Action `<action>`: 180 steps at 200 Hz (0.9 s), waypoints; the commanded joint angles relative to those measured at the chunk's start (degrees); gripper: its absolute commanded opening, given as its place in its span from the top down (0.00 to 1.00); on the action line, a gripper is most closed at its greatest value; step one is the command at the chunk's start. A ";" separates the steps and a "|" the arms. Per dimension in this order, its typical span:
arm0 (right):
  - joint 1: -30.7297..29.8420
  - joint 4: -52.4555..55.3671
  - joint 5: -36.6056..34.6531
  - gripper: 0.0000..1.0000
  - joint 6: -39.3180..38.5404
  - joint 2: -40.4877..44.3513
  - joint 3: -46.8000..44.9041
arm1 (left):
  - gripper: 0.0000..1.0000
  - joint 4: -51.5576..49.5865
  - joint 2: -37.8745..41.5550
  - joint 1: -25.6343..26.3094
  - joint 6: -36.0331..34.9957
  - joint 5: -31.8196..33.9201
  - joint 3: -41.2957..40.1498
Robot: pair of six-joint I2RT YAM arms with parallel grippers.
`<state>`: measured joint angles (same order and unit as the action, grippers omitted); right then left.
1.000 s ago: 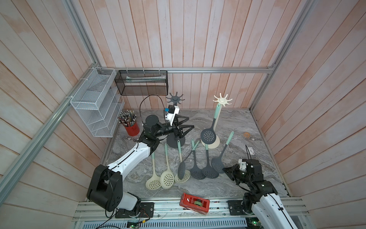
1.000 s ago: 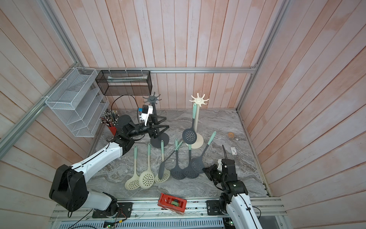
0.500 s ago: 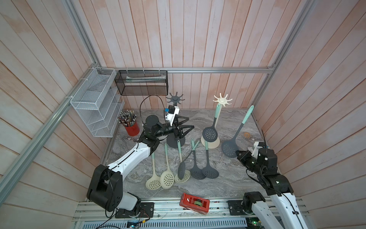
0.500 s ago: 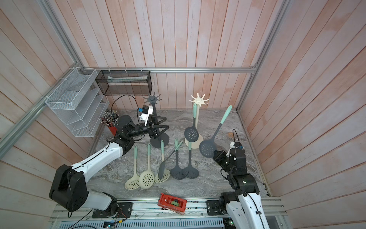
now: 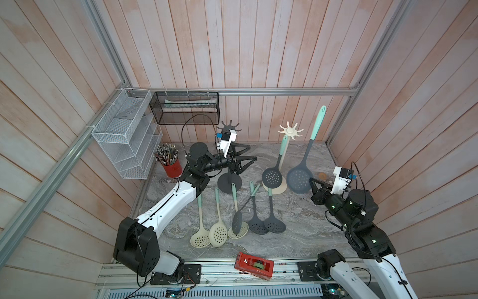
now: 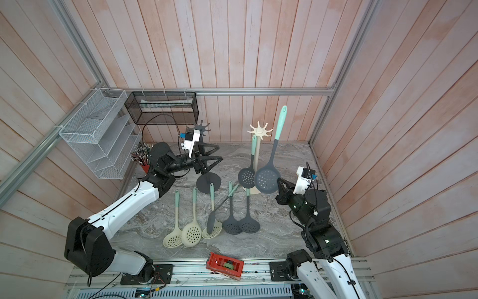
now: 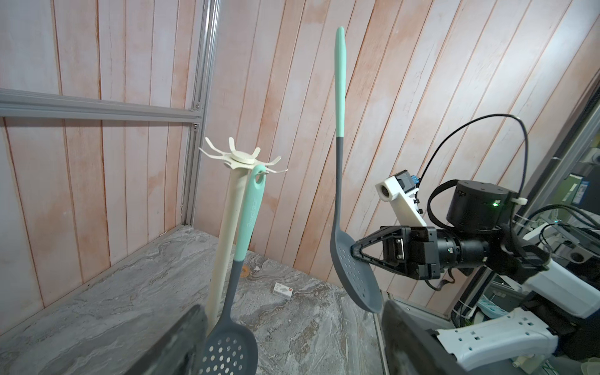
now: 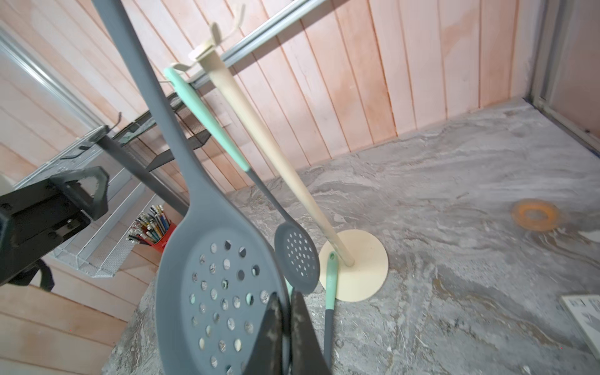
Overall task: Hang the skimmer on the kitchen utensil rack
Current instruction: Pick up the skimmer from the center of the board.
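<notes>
We see the right gripper (image 7: pixel 353 252) holding a dark grey skimmer (image 5: pixel 309 146) upright in the air, just beside the cream utensil rack (image 5: pixel 290 131), with its mint handle pointing up. The gripper's fingers (image 8: pixel 271 337) are pressed together on the rim of the perforated head. The handle's tip stands higher than the rack's ring of hooks, where another skimmer (image 5: pixel 272 177) already hangs.

To hang ours well, we judge that the tip must come down and across to a free hook, turned so its hanging hole meets the prong. The hole itself is small but can be made out. Pinched only at the rim, the long handle may sway, so a slow approach clear of the hung skimmer suits.

The right arm reaches in from the front edge of the tabletop (image 5: pixel 297 233), wrist roughly level, fingers pointing toward the rack. The left gripper (image 5: pixel 252 152) hovers by the black rack (image 5: pixel 229 127), its fingers (image 7: pixel 409 334) spread and holding nothing.
</notes>
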<state>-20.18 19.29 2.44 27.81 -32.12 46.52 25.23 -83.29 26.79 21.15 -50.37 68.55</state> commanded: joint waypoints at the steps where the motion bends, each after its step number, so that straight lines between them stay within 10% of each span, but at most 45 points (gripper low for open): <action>1: -4.47 -7.26 -0.58 1.00 -6.85 -2.47 2.36 | 0.16 -4.15 -1.07 1.36 -2.44 1.77 4.09; 52: -15.67 -9.67 -2.44 1.00 -11.35 -11.31 3.58 | 0.21 -6.60 -2.75 3.57 -2.69 2.81 9.32; 180: -16.95 -14.66 2.22 1.00 -9.29 -14.91 -1.15 | 0.48 -3.94 -7.24 4.78 1.00 2.38 13.38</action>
<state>-36.73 7.20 3.97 18.24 -46.96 46.26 19.90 -90.24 31.20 21.58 -47.92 80.23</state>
